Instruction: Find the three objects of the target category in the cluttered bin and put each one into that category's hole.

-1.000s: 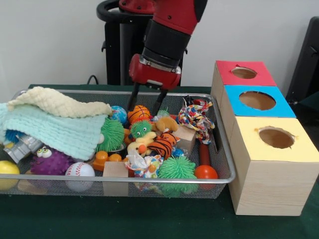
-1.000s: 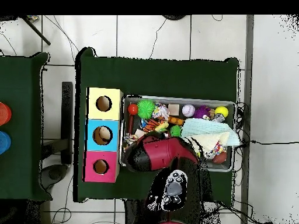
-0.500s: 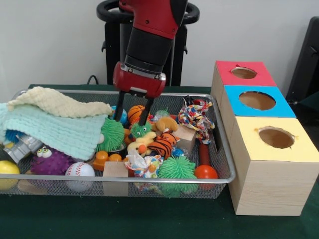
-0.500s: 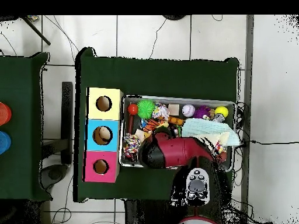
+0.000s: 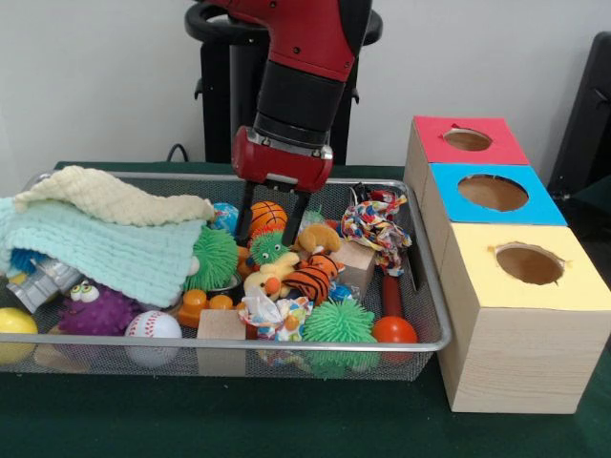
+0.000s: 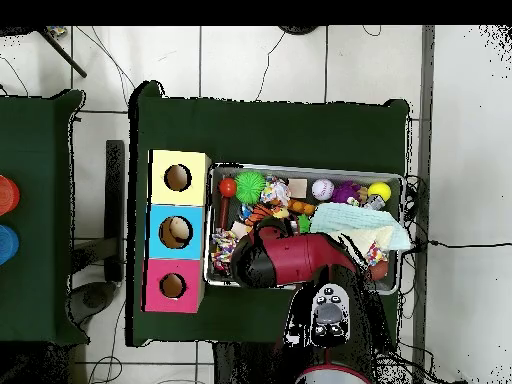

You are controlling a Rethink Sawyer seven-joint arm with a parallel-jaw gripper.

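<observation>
My gripper (image 5: 268, 225) hangs over the back middle of the wire bin (image 5: 434, 315), open. Its two dark fingers (image 5: 245, 215) stand on either side of a small orange basketball (image 5: 267, 216); I cannot tell if they touch it. A blue globe ball (image 5: 226, 218) lies just left of it, and a baseball (image 5: 153, 326) and a yellow ball (image 5: 13, 322) sit at the front left. Red (image 5: 468, 140), blue (image 5: 492, 191) and yellow (image 5: 528, 262) hole boxes stand right of the bin. In the overhead view the red arm (image 6: 295, 258) hides the gripper.
Folded blankets (image 5: 105, 239) cover the bin's left side. Spiky green balls (image 5: 339, 322), a purple monster (image 5: 95, 310), a tiger plush (image 5: 310, 277), a rope toy (image 5: 374, 224), wooden blocks (image 5: 221, 326) and a red-orange ball (image 5: 393, 329) crowd the rest.
The gripper swung left along the back of the bin, then came back a little to the right. It now straddles the basketball.
</observation>
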